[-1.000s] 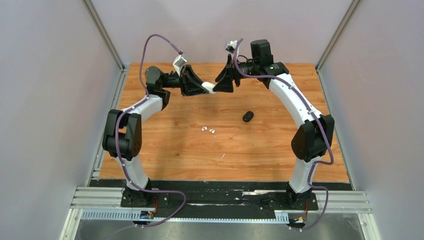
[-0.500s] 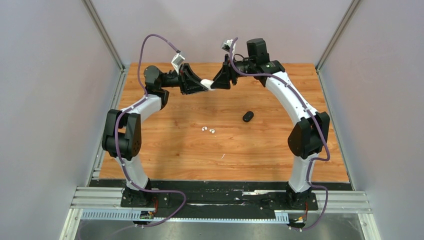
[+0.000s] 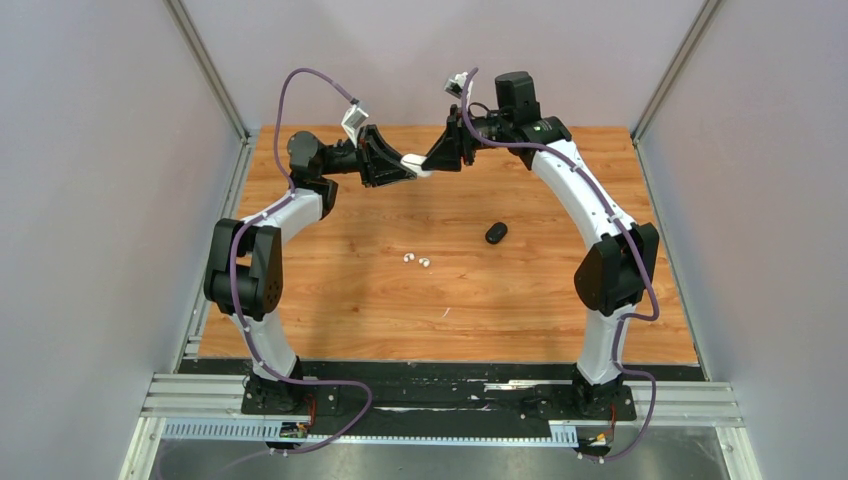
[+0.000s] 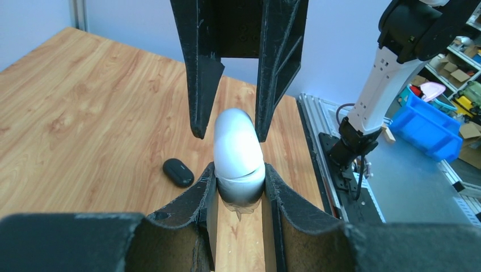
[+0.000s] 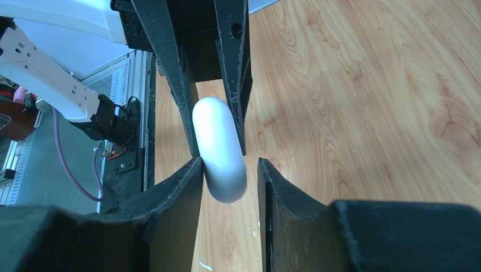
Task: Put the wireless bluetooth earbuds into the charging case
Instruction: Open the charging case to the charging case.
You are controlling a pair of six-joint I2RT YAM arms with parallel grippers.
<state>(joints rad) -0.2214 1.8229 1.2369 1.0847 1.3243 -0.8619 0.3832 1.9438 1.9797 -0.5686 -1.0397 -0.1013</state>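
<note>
Your left claw (image 4: 238, 184) grips the white charging case (image 5: 218, 141) in mid-air over the far tabletop (image 3: 350, 300). Your right claw (image 5: 228, 167) brackets its free end, one side not touching. Two white earbuds (image 3: 417, 260) lie on the tabletop, uninserted. Opening and insertion remain.

So the white charging case (image 4: 238, 150) is a smooth glossy oval, shut as far as I can tell, with a seam running round it. It's up in the air over the far part of the surface (image 3: 330, 300), roughly level. One end is pinched in the fingers of the left gripper (image 4: 239, 170), and the right gripper (image 5: 230, 164) straddles the other end with a gap on one side. The black case (image 3: 496, 232) lies flat and closed further right. Two white earbuds (image 3: 415, 260) sit side by side mid-surface.
</note>
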